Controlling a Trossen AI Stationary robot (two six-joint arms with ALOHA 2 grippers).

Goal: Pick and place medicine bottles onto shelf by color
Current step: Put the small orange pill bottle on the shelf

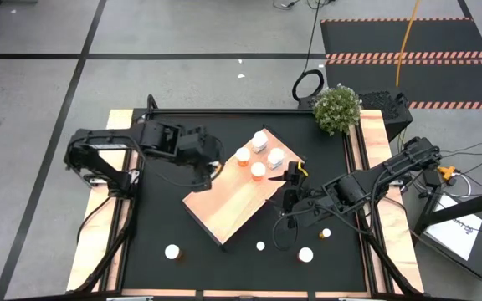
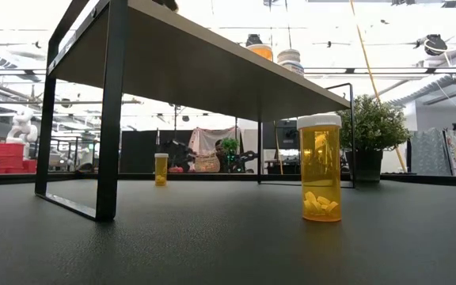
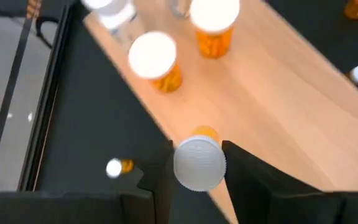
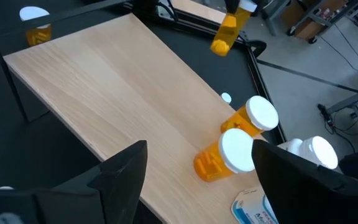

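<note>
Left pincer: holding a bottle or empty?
Holding. In the left wrist view, the left pincer is shut on an orange bottle, fingers either side of its white cap, above the shelf edge.

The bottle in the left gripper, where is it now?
The orange bottle is held in the left gripper above the shelf's left edge, high view.

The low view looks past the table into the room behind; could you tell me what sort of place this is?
Probably a robotics lab or workshop: open ceiling beams and pipes, taped lines on the grey floor, and a hazard-striped floor mat.
</note>
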